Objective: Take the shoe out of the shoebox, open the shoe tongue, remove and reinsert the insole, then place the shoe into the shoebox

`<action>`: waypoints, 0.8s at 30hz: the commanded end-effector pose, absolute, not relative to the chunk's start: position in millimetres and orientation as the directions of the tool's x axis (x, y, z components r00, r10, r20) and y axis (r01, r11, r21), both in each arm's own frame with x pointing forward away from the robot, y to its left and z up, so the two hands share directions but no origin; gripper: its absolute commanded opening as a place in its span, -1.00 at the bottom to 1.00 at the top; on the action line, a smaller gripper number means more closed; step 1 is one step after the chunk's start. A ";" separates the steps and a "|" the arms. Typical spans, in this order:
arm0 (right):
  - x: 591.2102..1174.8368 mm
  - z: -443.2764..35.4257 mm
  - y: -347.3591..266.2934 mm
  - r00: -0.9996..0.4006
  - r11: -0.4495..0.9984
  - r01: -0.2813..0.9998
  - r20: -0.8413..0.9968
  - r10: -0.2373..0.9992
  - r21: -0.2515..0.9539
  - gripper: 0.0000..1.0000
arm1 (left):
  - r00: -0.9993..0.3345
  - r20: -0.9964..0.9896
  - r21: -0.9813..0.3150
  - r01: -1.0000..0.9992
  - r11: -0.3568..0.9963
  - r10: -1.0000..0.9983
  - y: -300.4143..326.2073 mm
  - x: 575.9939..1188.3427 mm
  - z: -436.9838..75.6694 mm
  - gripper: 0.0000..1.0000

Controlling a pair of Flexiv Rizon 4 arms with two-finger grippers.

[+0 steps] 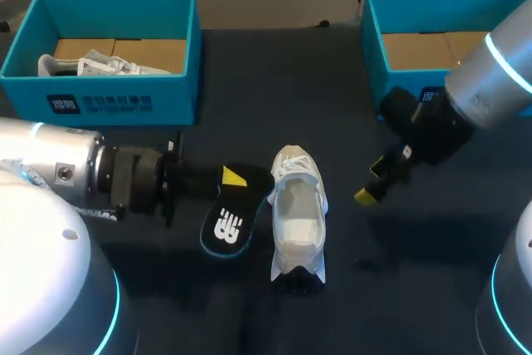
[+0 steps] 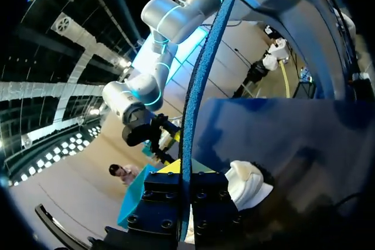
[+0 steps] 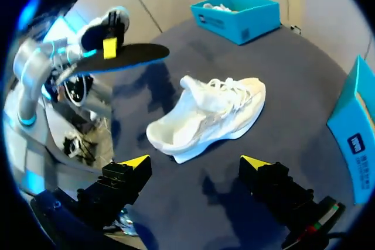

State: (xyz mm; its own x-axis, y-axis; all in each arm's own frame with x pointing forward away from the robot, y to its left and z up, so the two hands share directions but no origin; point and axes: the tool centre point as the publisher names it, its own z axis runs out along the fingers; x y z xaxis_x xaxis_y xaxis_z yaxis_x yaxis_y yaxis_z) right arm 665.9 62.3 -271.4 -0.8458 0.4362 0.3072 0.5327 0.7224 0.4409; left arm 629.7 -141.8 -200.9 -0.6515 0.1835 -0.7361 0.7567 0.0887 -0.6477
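Dark navy cloth covers the table, matte, with soft shadows under whatever sits on or hangs over it.

Two teal shoeboxes stand at the far edge, well apart. The left shoebox holds a second white shoe against its near wall, lying on a brown cardboard floor. The right shoebox shows only cardboard floor; the right arm crosses over its near corner.

White shoe stands on its sole at mid-table, between the two arms, outside both boxes. Its laced end points toward the far edge. The mouth is spread wide and the inside looks pale.

Insole: black, blue rim, white mark on the upper face. It is lifted off the cloth just left of the shoe, lying roughly flat, with its shadow on the table below. Whether its tip touches the shoe, I cannot tell.

Left gripper is clamped on one side edge of the insole; the left wrist view shows the insole edge-on, pinched between both fingers.

Right gripper hangs above bare cloth to the right of the shoe, fingers spread wide, holding nothing.
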 end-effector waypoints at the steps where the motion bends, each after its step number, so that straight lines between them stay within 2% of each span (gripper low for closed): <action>1: 649.8 -284.8 55.6 -0.862 0.730 0.507 0.271 0.429 0.458 1.00 | -0.679 -0.704 -0.671 0.732 0.117 0.209 -145.4 615.8 -197.8 -1.00; 5: 643.8 -290.9 57.5 -0.878 0.765 0.479 0.237 0.416 0.432 1.00 | -0.714 -0.660 -0.711 0.694 0.112 0.236 -147.6 603.8 -198.1 -1.00; 19: 643.1 -292.7 58.8 -0.884 0.774 0.467 0.232 0.405 0.428 1.00 | -0.721 -0.654 -0.713 0.689 0.133 0.227 -149.2 600.8 -198.6 -1.00; 24: 647.2 -302.9 68.4 -0.921 0.864 0.390 0.134 0.366 0.318 1.00 | -0.726 -0.633 -0.719 0.680 0.144 0.270 -153.3 588.2 -202.5 -1.00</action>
